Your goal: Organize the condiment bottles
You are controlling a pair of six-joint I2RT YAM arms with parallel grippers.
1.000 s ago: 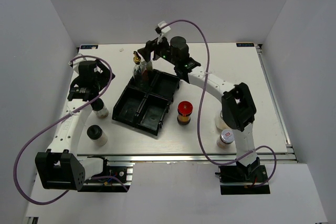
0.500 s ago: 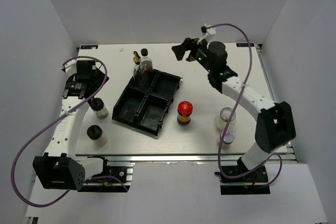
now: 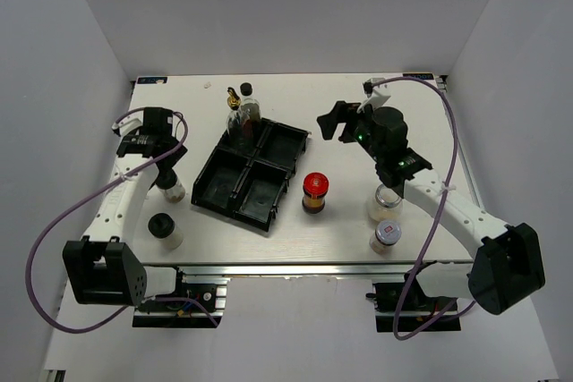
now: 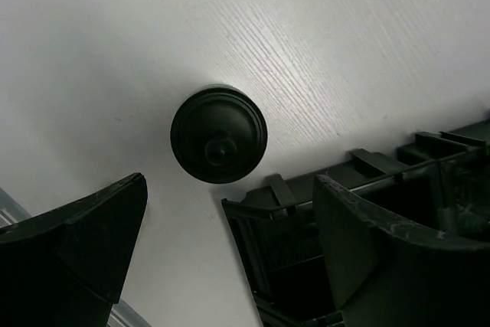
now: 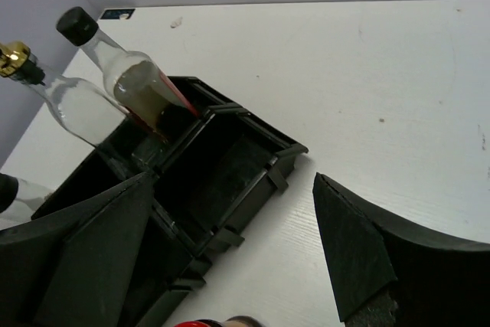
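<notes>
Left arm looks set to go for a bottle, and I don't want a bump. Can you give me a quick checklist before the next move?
1. Left gripper open: ok, jaws wide.
2. White black-capped bottle lined up between its fingers: ok, untouched.
3. Right gripper open and empty: ok.
4. Tray has room: ok. Three compartments look bare; the far left one holds the gold-capped bottle and the dark bottle.
5. Those two standing upright: cannot tell; they look tilted from the right wrist.
6. Right arm clear of the silver-lidded jar under it: ok.
</notes>
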